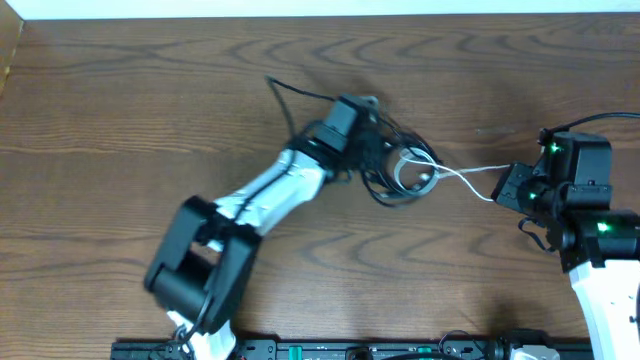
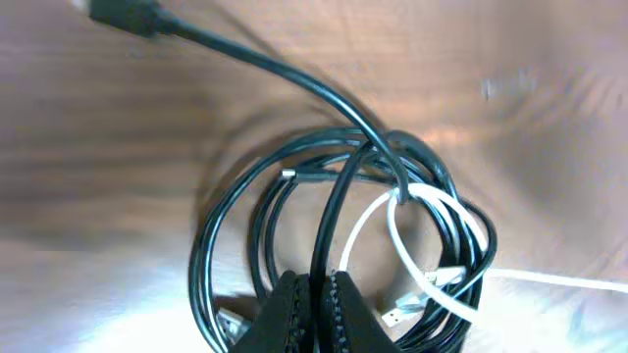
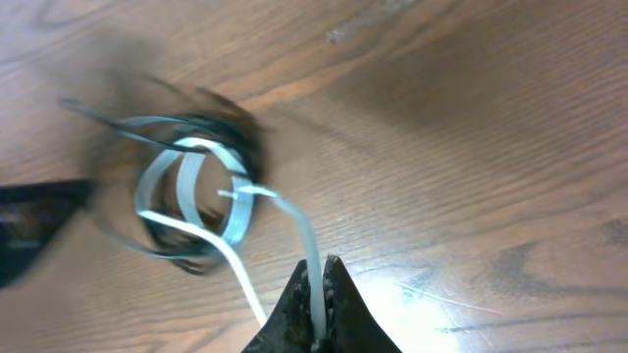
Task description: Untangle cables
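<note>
A black cable (image 1: 385, 165) lies coiled in loose loops at the middle of the table, with a white cable (image 1: 462, 175) wound through it and stretched right. My left gripper (image 1: 372, 160) is shut on a strand of the black cable (image 2: 329, 211), at the coil's left side. Its jaws (image 2: 316, 289) pinch the strand. My right gripper (image 1: 505, 188) is shut on the white cable (image 3: 294, 221), right of the coil. Its jaws (image 3: 319, 279) clamp the cord. The white cable's small metal plugs (image 2: 407, 309) lie inside the coil. The black cable's plug end (image 2: 128, 15) trails away.
The wooden table (image 1: 120, 120) spreads all around the coil. A black rail (image 1: 350, 350) runs along the front edge. My left arm's own black cable loops out up-left of the left gripper.
</note>
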`<state>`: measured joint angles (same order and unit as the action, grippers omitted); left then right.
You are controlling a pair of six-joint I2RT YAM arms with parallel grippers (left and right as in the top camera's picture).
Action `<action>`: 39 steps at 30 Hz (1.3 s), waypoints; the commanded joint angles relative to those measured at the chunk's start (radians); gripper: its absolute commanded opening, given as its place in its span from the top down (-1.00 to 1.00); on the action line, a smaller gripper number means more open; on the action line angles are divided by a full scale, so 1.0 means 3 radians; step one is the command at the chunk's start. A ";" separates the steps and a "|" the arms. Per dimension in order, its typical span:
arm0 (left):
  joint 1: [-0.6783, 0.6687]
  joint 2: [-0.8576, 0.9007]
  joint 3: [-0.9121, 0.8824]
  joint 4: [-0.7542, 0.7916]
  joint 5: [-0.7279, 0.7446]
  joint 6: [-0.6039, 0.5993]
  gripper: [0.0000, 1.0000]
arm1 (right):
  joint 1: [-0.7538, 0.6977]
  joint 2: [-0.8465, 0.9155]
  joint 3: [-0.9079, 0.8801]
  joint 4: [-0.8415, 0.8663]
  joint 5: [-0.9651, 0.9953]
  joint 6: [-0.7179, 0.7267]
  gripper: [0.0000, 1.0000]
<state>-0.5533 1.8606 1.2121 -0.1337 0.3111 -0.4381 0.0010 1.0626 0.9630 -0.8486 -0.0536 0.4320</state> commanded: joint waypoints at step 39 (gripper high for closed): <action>0.1260 -0.1485 0.0000 -0.0553 -0.0014 0.0149 0.85 | -0.0182 0.1035 -0.0799 0.0849 0.0083 0.0354 0.98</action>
<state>-0.1871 1.4635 1.2121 -0.2935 0.3119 -0.4133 -0.0463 1.3552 0.7334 -0.6018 -0.0341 0.5209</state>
